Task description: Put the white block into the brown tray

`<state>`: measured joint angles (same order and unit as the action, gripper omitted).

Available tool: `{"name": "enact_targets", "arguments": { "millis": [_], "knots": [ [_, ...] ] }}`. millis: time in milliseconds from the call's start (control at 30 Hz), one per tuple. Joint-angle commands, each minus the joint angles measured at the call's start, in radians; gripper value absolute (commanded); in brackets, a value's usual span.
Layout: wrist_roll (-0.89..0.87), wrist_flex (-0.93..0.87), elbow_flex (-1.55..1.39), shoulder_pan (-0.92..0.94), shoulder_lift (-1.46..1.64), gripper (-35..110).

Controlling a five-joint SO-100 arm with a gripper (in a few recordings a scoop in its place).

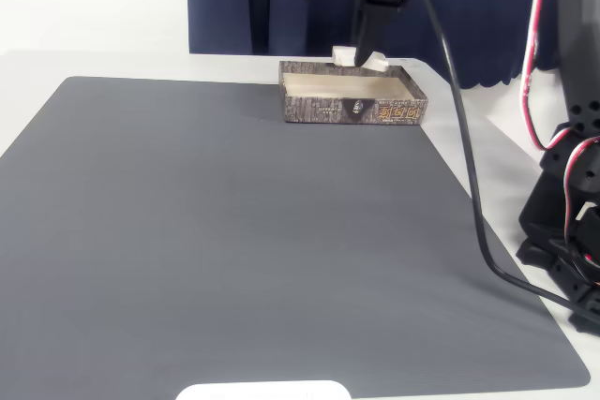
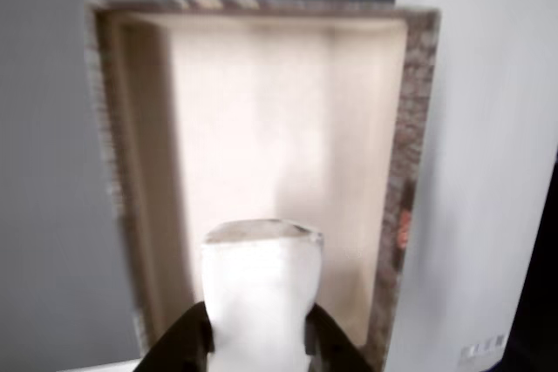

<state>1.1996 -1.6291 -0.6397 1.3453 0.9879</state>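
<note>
White block held above the brown tray.

The white block [image 2: 260,289] was clamped between the two dark fingers [image 2: 185,341] of the end effector [image 1: 360,55], and it hung over the cream inside of the brown tray [image 1: 319,108]. In the fixed view the tray stood at the far right part of the grey mat [image 1: 234,231] on the white surface [image 1: 112,61]. A black cable [image 1: 466,156] ran down over the right side of the mat.

Bark-printed cardboard brown tray [image 1: 352,110], matt mat [image 1: 234,231]
</note>
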Motion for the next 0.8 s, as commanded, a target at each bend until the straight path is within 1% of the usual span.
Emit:
{"name": "enact_targets", "arguments": {
  "millis": [0,400,767],
  "knots": [
    [0.003,0.000,0.097,0.009,-0.020,0],
    [0.084,-0.003,0.258,-0.002,-0.201,0],
    [0.092,0.003,0.296,-0.012,-0.261,0]
  ]
}}
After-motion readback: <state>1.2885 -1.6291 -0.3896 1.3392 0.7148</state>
